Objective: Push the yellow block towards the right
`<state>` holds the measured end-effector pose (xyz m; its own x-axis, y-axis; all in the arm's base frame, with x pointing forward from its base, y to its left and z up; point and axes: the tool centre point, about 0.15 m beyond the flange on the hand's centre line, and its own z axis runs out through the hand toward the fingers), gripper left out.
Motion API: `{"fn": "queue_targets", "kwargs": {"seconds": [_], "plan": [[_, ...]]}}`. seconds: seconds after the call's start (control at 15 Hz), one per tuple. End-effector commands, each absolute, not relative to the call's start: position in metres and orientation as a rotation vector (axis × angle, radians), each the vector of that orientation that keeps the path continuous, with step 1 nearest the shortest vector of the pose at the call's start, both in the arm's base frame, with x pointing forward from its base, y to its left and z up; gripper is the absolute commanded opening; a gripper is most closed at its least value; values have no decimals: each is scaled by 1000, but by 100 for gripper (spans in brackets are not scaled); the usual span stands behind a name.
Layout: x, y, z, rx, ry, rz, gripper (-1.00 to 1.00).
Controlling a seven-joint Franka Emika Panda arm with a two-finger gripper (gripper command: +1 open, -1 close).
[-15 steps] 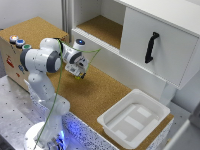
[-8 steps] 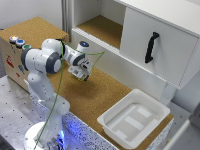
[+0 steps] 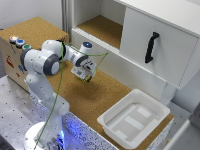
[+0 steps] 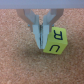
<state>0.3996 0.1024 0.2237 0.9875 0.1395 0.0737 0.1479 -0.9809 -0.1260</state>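
In the wrist view the yellow block (image 4: pixel 54 41) is a small yellow-green cube with dark letters on two faces, lying on the cork surface. My gripper (image 4: pixel 39 44) is shut with nothing between its fingers. The closed fingertips (image 4: pixel 41 35) rest against one side of the block. In the exterior view the gripper (image 3: pixel 86 77) hangs low over the cork board, in front of the white cabinet. The block shows as a small yellow patch just under it there.
A white plastic tray (image 3: pixel 106 121) lies on the cork at the exterior view's lower right. A white cabinet with a black door handle (image 3: pixel 151 47) and an open shelf (image 3: pixel 102 30) stands behind. A wooden box with coloured buttons (image 3: pixel 17 41) sits at the left.
The arm has carried the shut gripper a little toward the exterior view's right over the cork.
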Motion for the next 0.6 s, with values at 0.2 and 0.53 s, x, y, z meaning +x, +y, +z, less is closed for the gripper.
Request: {"fn": "queue_targets", "kwargs": {"seconds": [0.2,0.53], "plan": [[427,70,232,-3158,-128,-38,-100],[422,50,225,-3212,-91,46,-100]]}}
